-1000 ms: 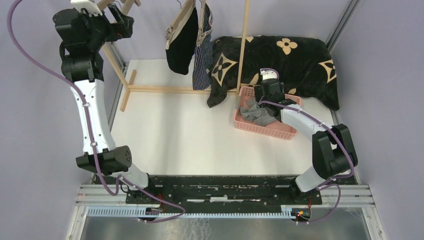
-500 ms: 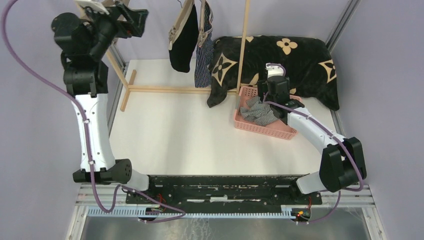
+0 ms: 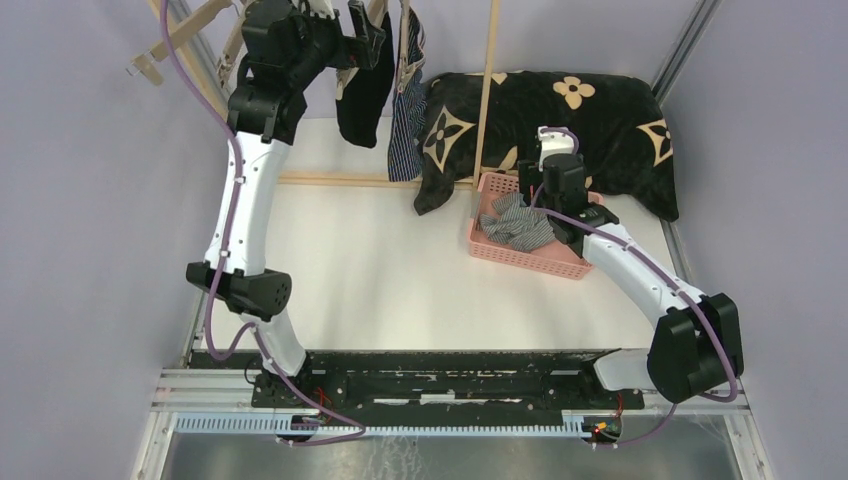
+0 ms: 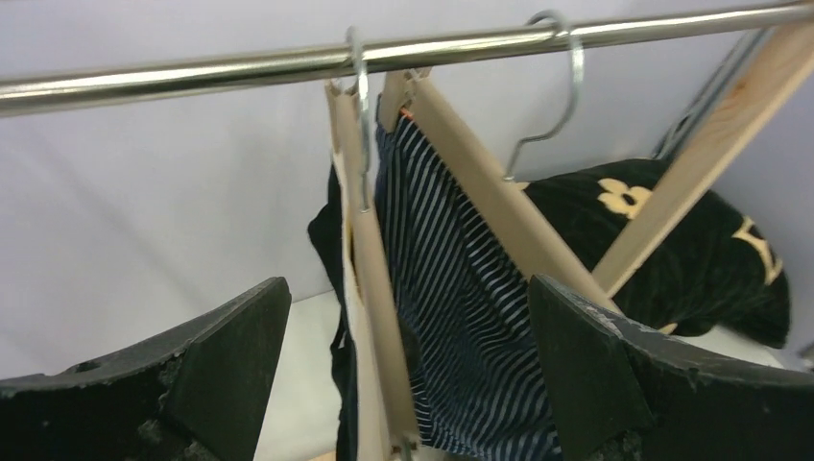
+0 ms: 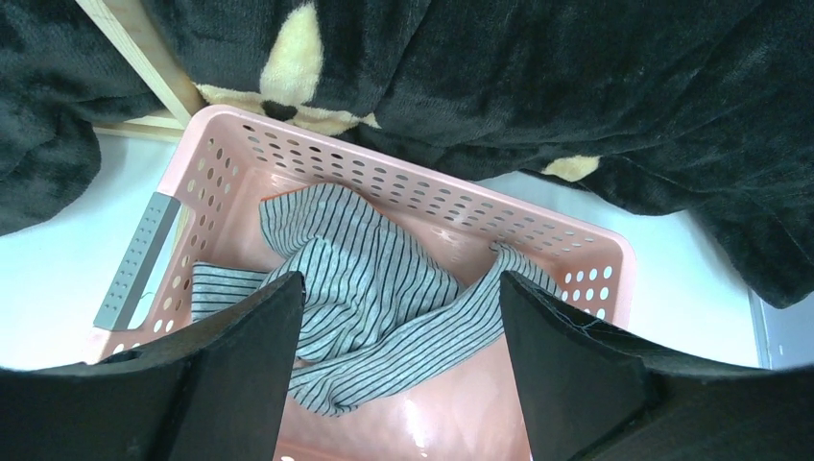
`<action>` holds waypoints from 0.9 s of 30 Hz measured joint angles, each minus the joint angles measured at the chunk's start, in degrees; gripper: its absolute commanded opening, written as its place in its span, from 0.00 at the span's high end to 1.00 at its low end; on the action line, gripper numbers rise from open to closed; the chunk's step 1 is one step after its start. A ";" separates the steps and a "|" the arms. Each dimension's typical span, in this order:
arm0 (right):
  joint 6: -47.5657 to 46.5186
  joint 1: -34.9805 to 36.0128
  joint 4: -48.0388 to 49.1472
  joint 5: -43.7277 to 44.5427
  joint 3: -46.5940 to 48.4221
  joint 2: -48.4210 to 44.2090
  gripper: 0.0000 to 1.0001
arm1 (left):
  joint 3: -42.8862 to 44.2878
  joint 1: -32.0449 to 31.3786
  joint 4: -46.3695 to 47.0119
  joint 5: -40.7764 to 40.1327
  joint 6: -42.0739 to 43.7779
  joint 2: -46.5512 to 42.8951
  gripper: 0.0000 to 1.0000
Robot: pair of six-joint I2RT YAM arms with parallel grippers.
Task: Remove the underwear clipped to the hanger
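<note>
Two wooden clip hangers hang on a metal rail [image 4: 192,79]. The near hanger [image 4: 370,288] holds the black boxers [image 3: 362,90]; the far hanger [image 4: 485,197] holds the navy striped boxers [image 4: 461,317], which also show in the top view [image 3: 405,120]. My left gripper [image 4: 408,370] is open, raised level with the hangers, its fingers either side of the near hanger's lower end without touching. The grey-white striped boxers [image 5: 370,298] lie in the pink basket [image 5: 595,274]. My right gripper [image 5: 394,384] is open and empty just above them.
A black flower-patterned blanket [image 3: 590,120] drapes over the wooden rack's back right, behind the basket [image 3: 575,262]. A wooden rack post [image 3: 487,90] stands between hangers and blanket. The rack's floor bar [image 3: 330,180] crosses the white table.
My left arm has swung right from the rack's left post to the hanging boxers. My right gripper has lifted slightly over the basket, leaving the grey-white boxers in it.
</note>
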 measured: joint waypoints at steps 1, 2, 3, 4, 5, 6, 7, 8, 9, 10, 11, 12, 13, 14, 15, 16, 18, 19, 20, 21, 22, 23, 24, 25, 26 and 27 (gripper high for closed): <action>0.00 0.00 0.02 -0.24 -0.13 -0.26 0.18 | 0.00 -0.13 0.00 -0.72 0.35 0.55 0.01; 0.02 0.00 0.02 -0.46 -0.22 -0.48 0.18 | 0.00 -0.15 0.02 -1.51 0.83 1.01 0.01; 0.00 0.00 0.02 -0.61 -0.26 -0.59 0.18 | 0.00 -0.13 0.02 -2.38 1.14 1.36 0.01; 0.00 0.00 0.04 -0.81 -0.28 -0.68 0.18 | 0.00 -0.09 0.04 -2.99 1.44 1.55 0.01; 0.00 0.00 0.07 -0.98 -0.33 -0.68 0.19 | 0.00 -0.09 0.07 -3.54 1.60 1.64 0.01; 0.00 0.00 0.04 -1.14 -0.35 -0.68 0.19 | 0.00 -0.04 0.07 -4.15 1.88 1.64 0.01; 0.02 0.00 0.04 -1.29 -0.37 -0.68 0.19 | 0.00 -0.02 0.15 -4.57 2.01 1.64 0.01; 0.00 0.00 0.04 -1.42 -0.37 -0.68 0.20 | 0.00 -0.02 0.22 -5.05 2.05 1.64 0.01; 0.02 0.00 0.07 -1.49 -0.37 -0.68 0.20 | 0.00 -0.04 0.24 -5.38 2.08 1.64 0.01; 0.02 0.00 0.04 -1.60 -0.37 -0.68 0.20 | 0.00 -0.04 0.20 -5.57 2.10 1.64 0.01; 0.00 0.00 0.04 -1.68 -0.37 -0.68 0.20 | 0.00 -0.04 0.13 -5.64 2.12 1.64 0.01; 0.00 0.00 0.04 -1.75 -0.37 -0.68 0.20 | -0.02 -0.04 0.09 -5.73 2.14 1.66 0.01; 0.00 0.00 0.04 -1.86 -0.37 -0.68 0.20 | -0.02 -0.04 0.07 -5.90 2.16 1.66 0.01; 0.00 0.00 0.04 -1.88 -0.37 -0.68 0.20 | -0.02 -0.04 0.04 -6.08 2.27 1.66 0.01; 0.00 0.00 0.04 -1.90 -0.37 -0.68 0.20 | -0.02 -0.04 0.00 -6.25 2.49 1.66 0.01; 0.00 0.00 0.04 -1.90 -0.37 -0.68 0.20 | -0.17 -0.04 -0.09 -6.56 2.86 1.66 0.01; 0.00 0.00 0.04 -1.95 -0.37 -0.68 0.21 | -0.66 -0.04 -0.33 -6.99 3.41 1.66 0.01; 0.00 0.00 0.04 -2.03 -0.37 -0.68 0.21 | -0.96 -0.04 -0.50 -7.13 3.58 1.66 0.01; 0.00 0.00 0.07 -2.10 -0.37 -0.68 0.21 | -1.29 -0.04 -0.87 -7.30 4.04 1.66 0.01; 0.00 0.00 0.07 -2.12 -0.37 -0.68 0.21 | -1.44 -0.04 -1.18 -7.50 4.20 1.68 0.01; 0.00 0.00 0.07 -2.12 -0.37 -0.68 0.20 | -1.68 -0.04 -1.44 -7.69 4.35 1.70 0.01; 0.00 -0.02 0.07 -2.12 -0.37 -0.68 0.20 | -1.84 -0.04 -1.70 -8.00 4.44 1.73 0.00; 0.00 0.00 0.04 -2.12 -0.37 -0.68 0.21 | -1.88 -0.04 -1.97 -8.11 4.46 1.73 0.01; 0.00 0.00 0.07 -2.12 -0.37 -0.68 0.21 | -1.95 -0.04 -2.16 -8.24 4.50 1.73 0.05; 0.00 0.00 0.04 -2.12 -0.37 -0.68 0.21 | -1.95 -0.04 -2.27 -8.31 4.50 1.73 0.17; 0.00 0.00 0.07 -2.12 -0.37 -0.68 0.21 | -1.97 -0.04 -2.32 -8.37 4.50 1.73 0.34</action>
